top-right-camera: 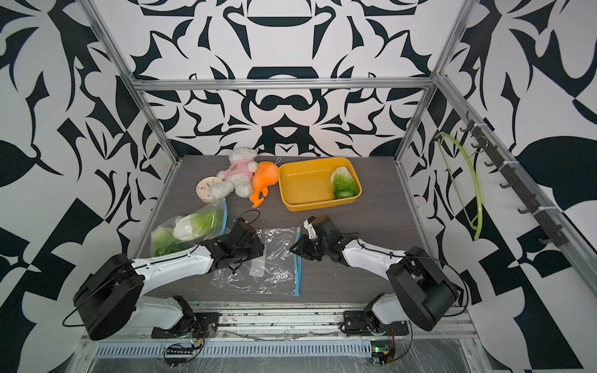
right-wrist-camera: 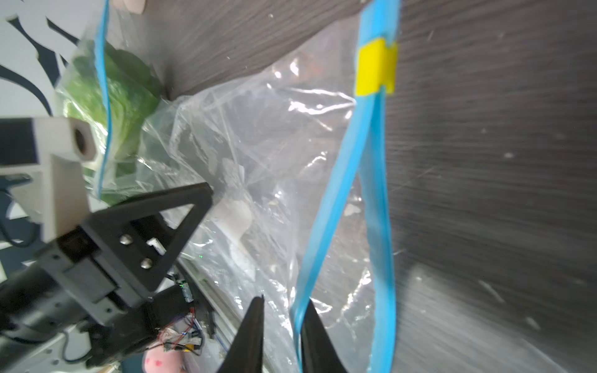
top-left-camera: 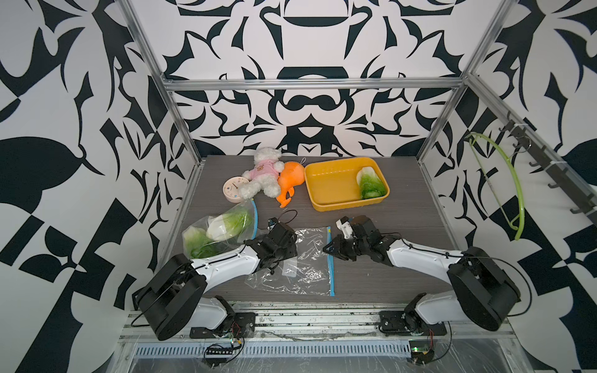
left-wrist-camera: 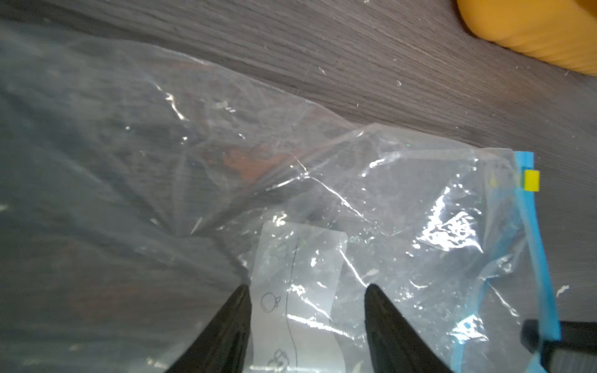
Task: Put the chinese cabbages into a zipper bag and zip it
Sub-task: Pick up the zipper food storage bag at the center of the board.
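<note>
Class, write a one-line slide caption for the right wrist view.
Right gripper closes on one blue lip of the empty zipper bag, yellow slider beyond.

On the desk (top-left-camera: 371, 284), the tray (top-left-camera: 326, 193) sits upper right of centre, one cabbage (top-left-camera: 371, 185) in its right end. Left of it lie the plush (top-left-camera: 289, 181), bear (top-left-camera: 263, 174) and clock (top-left-camera: 234, 190). At left, a full bag (top-left-camera: 200, 226) holds two cabbages (top-left-camera: 226, 224). A flat bag (top-left-camera: 307, 258) lies lower centre, the left pincer (left-wrist-camera: 307, 290) over its left part, the right pincer (top-left-camera: 328, 251) at its right edge.
</note>
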You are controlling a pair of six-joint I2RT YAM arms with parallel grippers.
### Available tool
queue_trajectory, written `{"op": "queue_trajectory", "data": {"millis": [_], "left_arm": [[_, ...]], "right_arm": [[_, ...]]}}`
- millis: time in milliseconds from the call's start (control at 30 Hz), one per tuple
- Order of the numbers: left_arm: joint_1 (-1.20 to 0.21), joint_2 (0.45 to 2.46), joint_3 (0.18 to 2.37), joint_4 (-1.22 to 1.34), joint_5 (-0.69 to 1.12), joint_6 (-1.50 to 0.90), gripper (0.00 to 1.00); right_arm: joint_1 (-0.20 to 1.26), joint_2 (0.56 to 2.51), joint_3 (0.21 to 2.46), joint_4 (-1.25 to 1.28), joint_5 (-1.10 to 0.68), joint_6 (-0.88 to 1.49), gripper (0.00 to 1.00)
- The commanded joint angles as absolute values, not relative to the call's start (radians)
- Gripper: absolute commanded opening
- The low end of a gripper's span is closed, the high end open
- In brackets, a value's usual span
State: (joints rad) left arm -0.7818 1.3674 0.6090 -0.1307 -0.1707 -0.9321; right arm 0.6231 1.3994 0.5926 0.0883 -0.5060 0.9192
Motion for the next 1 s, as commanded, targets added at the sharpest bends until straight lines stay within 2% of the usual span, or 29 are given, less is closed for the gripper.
{"op": "queue_trajectory", "data": {"millis": [0,67,133,300,500,767,967], "left_arm": [[-0.776,1.352,0.599,-0.146,-0.159,-0.937,0.59],[-0.776,1.344,0.615,-0.167,-0.158,-0.936,0.59],[-0.776,1.328,0.631,-0.194,-0.16,-0.933,0.59],[-0.825,1.213,0.7,-0.323,-0.24,-0.931,0.6],[-1.057,1.157,0.848,-0.508,-0.419,-0.967,0.63],[-1.295,1.197,0.927,-0.514,-0.501,-1.037,0.65],[-1.324,1.226,0.911,-0.412,-0.486,-1.04,0.64]], "right_arm": [[0.639,1.382,0.633,0.113,-0.521,0.917,0.11],[0.645,1.381,0.639,0.121,-0.526,0.924,0.03],[0.649,1.363,0.642,0.125,-0.515,0.936,0.0],[0.662,1.274,0.645,0.099,-0.458,0.976,0.0],[0.694,1.212,0.675,0.048,-0.377,1.039,0.0],[0.781,1.164,0.716,0.073,-0.3,1.147,0.0],[0.83,1.125,0.719,0.078,-0.24,1.191,0.0]]}}
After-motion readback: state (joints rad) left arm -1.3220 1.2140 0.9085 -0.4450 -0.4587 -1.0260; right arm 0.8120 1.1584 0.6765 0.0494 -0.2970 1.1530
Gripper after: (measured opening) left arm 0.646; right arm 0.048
